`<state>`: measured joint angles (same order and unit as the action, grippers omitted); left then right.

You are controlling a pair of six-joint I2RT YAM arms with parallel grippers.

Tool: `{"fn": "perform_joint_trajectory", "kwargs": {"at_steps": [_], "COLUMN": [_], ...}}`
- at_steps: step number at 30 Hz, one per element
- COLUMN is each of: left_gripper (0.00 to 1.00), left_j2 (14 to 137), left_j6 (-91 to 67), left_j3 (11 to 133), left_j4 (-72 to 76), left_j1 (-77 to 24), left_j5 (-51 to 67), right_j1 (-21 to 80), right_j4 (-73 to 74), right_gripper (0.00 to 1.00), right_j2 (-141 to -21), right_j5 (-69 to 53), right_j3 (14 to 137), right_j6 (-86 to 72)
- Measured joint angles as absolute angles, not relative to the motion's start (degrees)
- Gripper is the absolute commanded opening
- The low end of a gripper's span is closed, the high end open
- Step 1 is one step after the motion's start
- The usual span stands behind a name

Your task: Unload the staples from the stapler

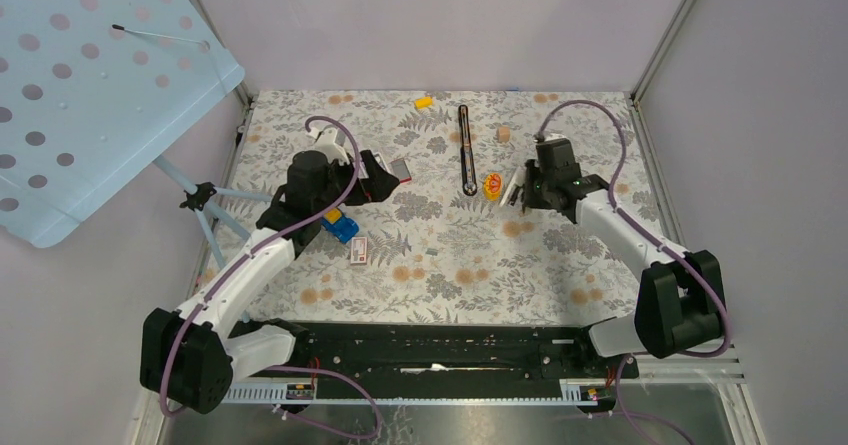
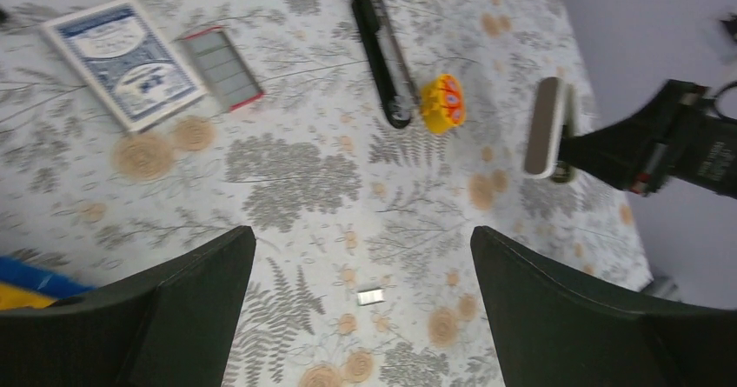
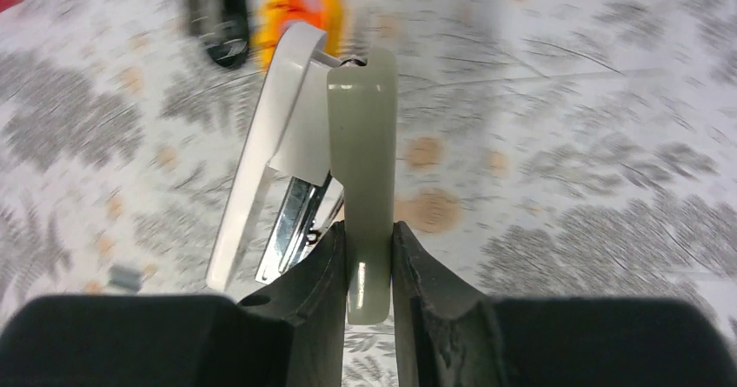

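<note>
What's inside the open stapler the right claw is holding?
The right claw grips the stapler by its grey-green base. Between that and the white lid, a silvery rail shows. Whether staples sit in it cannot be seen.

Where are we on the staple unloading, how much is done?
Looks mostly done: a short strip of staples lies loose on the table, apart from the stapler. In hand: the right claw grips the stapler, which is hinged open. The left claw is open, empty. Left: confirming the rail is empty, which I cannot tell, then setting it down.
</note>
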<state>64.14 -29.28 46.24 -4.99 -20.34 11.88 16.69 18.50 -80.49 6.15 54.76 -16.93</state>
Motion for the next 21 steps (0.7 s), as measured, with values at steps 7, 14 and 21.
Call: {"fn": "perform_joint_trajectory", "kwargs": {"at_steps": [7,14,21], "left_gripper": [0.99,0.97,0.92], "left_j2": [64.9,68.7,73.9], "left_j6": [-33.1,-39.7,-44.4], "left_j3": [44.6,41.0,40.4], "left_j4": [2.7,12.3,17.5], "left_j1": [-24.3,-32.1,-35.4], "left_j5": [16.8,17.3,17.4], "right_j1": [24.7,28.0,30.3], "right_j4": [14.0,10.0,7.0], "right_gripper": [0.00,0.00,0.00], "right_j2": [-80.4,-78.5,-77.4], "right_j5": [-2.7,-9.2,-11.9], "right_j3": [55.2,54.6,54.4], "right_j6": [-11.0,-7.3,-6.9]}}
